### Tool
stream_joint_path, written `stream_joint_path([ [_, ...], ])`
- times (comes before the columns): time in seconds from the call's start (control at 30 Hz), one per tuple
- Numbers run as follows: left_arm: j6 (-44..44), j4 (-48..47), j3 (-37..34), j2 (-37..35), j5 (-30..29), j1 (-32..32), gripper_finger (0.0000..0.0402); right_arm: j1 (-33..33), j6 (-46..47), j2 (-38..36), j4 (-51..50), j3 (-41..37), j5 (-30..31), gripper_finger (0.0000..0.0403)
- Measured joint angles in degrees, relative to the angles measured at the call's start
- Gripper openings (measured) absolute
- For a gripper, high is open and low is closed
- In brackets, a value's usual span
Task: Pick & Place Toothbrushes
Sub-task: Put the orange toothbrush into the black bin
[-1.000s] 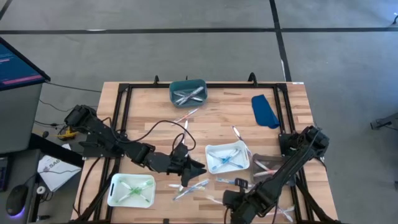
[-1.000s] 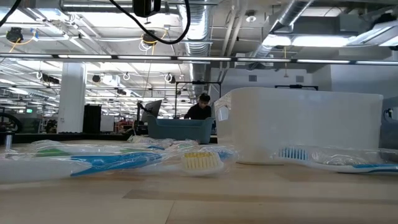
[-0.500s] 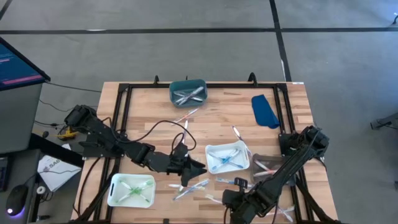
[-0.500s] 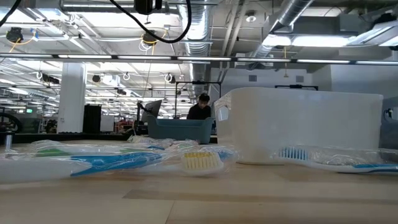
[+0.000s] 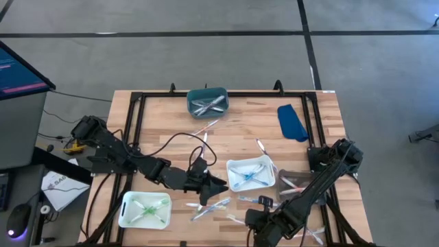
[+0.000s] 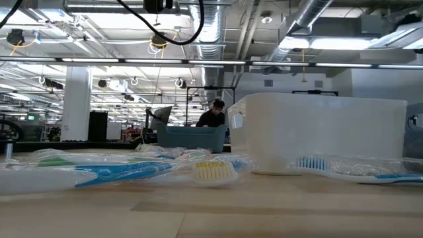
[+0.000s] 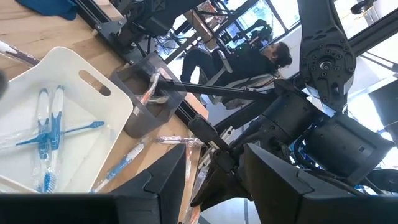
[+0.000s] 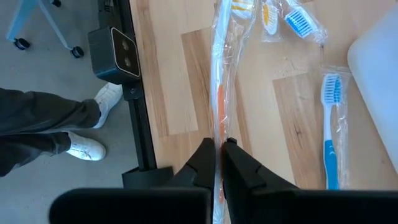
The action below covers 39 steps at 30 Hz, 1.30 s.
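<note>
My right gripper (image 8: 219, 146) is near the table's front edge (image 5: 258, 221), shut on a toothbrush (image 8: 219, 74) with an orange handle in a clear wrapper. My left gripper (image 5: 211, 185) hovers open left of the white tray (image 5: 233, 165) that holds blue toothbrushes (image 5: 248, 174); nothing is between its fingers (image 7: 166, 180). Loose wrapped toothbrushes (image 5: 209, 207) lie flat on the wood between the two arms. More lie in the teal tray (image 5: 207, 101), the grey tray (image 5: 295, 182) and the white tray with green ones (image 5: 144, 209). My right gripper pinches the wrapped toothbrush's handle (image 8: 219, 121) between its two fingers (image 8: 204, 157), wrapper and all. The fingers slant down from above and lie along the handle, which runs straight on past their tips. Whether the toothbrush is lifted off the wood, I cannot tell.
A blue-handled toothbrush (image 8: 328, 140) and two more brush heads (image 8: 298, 22) lie close to the held one, beside the white tray's corner (image 8: 379, 56). A blue cloth (image 5: 291, 122) lies at the far right. A person's legs and shoe (image 8: 93, 146) stand just off the front edge.
</note>
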Motion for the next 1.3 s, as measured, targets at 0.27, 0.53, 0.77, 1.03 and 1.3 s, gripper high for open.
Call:
stream_joint_path([
  [0.27, 0.02, 0.11, 0.00, 0.00, 0.00, 0.00, 0.0158, -0.77, 4.20, 0.00, -2.01, 0.00, 0.42, 0.0007],
  [0.53, 0.02, 0.26, 0.00, 0.00, 0.75, 0.06, 0.0158, -1.11, 18.40, -1.76, -11.44, 0.04, 0.65, 0.0003],
  [0.77, 0.76, 0.35, 0.00, 0.00, 9.91, 2.58, 0.0158, -0.20, 37.49, -7.88, -23.68, 0.02, 5.00, 0.0001],
  [1.03, 2.11, 0.35, 0.00, 0.00, 24.52, 6.17, 0.0158, 1.87, 60.14, -16.57, -39.55, 0.04, 10.77, 0.0001],
  [1.3, 7.54, 0.35, 0.00, -0.19, 28.53, 5.94, 0.0158, -0.60, 60.74, -19.10, -42.14, -0.43, 10.01, 0.0001],
])
